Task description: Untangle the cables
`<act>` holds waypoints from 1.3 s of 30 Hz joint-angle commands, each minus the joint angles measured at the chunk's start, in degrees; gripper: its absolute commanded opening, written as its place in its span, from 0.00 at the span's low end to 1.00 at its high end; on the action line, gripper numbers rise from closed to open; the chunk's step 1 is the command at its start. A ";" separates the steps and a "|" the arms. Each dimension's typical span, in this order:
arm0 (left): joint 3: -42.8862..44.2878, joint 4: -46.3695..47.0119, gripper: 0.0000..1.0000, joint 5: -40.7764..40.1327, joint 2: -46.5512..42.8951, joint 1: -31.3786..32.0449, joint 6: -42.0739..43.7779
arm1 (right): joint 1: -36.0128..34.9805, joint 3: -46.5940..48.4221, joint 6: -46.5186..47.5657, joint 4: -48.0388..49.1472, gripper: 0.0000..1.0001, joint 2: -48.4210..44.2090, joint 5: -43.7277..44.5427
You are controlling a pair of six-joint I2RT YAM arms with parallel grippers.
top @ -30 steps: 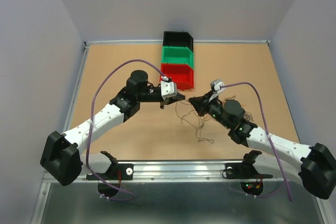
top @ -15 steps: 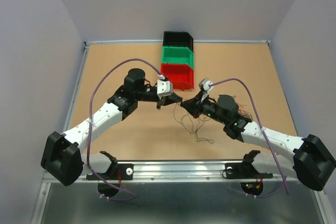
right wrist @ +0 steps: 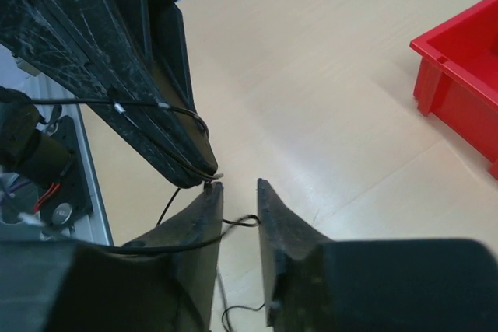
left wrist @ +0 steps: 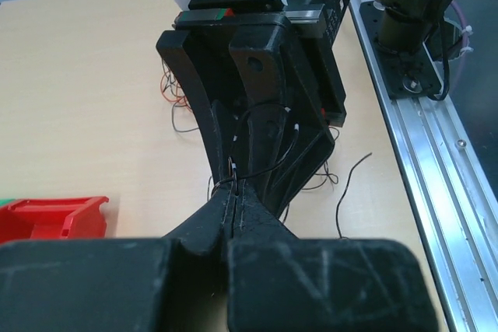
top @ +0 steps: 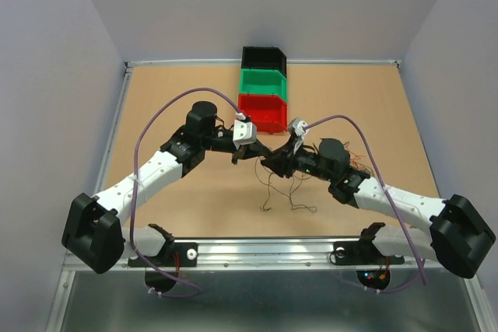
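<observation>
The cables are hair-thin wires. A few dark strands (top: pixel 289 192) hang and trail on the table below the two grippers, and a red-orange clump (top: pixel 359 158) lies behind the right arm. My left gripper (top: pixel 259 152) is shut on a thin black wire (left wrist: pixel 264 167), pinched at its tips (left wrist: pixel 235 188). My right gripper (top: pixel 270 164) stands tip to tip with it. In the right wrist view, the right gripper (right wrist: pixel 237 189) is open by a narrow gap, and a black wire loop (right wrist: pixel 247 221) crosses between its fingers.
A red bin (top: pixel 263 112), a green bin (top: pixel 263 82) and a black bin (top: pixel 263 57) stand in a row at the back middle, just beyond the grippers. The red bin shows in both wrist views (left wrist: pixel 50 219) (right wrist: pixel 467 83). A metal rail (top: pixel 264 250) runs along the near edge.
My right gripper has moved left until its tips meet the left gripper's. The left gripper has barely moved. The hanging strands have shifted a little left and down.
</observation>
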State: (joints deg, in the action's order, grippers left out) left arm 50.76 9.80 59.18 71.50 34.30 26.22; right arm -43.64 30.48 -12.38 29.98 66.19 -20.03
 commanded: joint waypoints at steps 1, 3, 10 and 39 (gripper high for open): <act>3.11 0.39 0.00 1.99 -0.40 0.06 0.76 | -0.48 4.06 0.87 1.58 0.35 0.43 -3.96; 3.11 0.30 0.00 1.99 -0.40 0.06 0.85 | -0.48 4.06 0.87 1.66 0.41 0.52 -4.40; 3.38 -0.13 0.00 1.56 -0.23 -0.03 1.20 | -0.48 4.06 0.78 1.93 0.44 0.69 -5.81; 3.02 -2.24 0.00 5.77 -2.86 -2.14 4.02 | -0.57 4.32 -0.45 0.61 0.79 0.08 1.22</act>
State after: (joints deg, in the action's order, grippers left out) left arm 51.48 8.05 59.44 69.25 32.36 29.61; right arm -43.64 30.87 -13.26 29.10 64.40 -19.25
